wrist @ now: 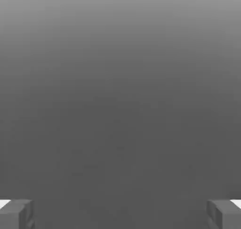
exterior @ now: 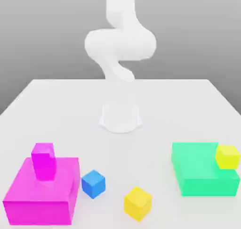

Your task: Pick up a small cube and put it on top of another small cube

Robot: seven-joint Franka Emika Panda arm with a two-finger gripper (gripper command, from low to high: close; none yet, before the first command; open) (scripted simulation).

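The small golden-yellow cube [exterior: 137, 203] sits on the white table near the front, right of centre in the exterior view. Another small cube [exterior: 228, 156], lemon-yellow, rests on the right edge of a flat green block [exterior: 197, 174] at the exterior view's right. The white arm [exterior: 120, 49] rises from its base [exterior: 120, 117] at mid-table and curls upward, far above both cubes. In the hand view my gripper [wrist: 120, 214] is open, its grey fingertips [wrist: 16, 214] standing wide apart with nothing between them, facing plain grey background.
A small blue cube [exterior: 93, 183] lies left of the golden-yellow one. A large flat magenta block [exterior: 44, 192] at the front left carries a small magenta cube [exterior: 43, 161]. The white table [exterior: 155, 101] stretches back behind the base.
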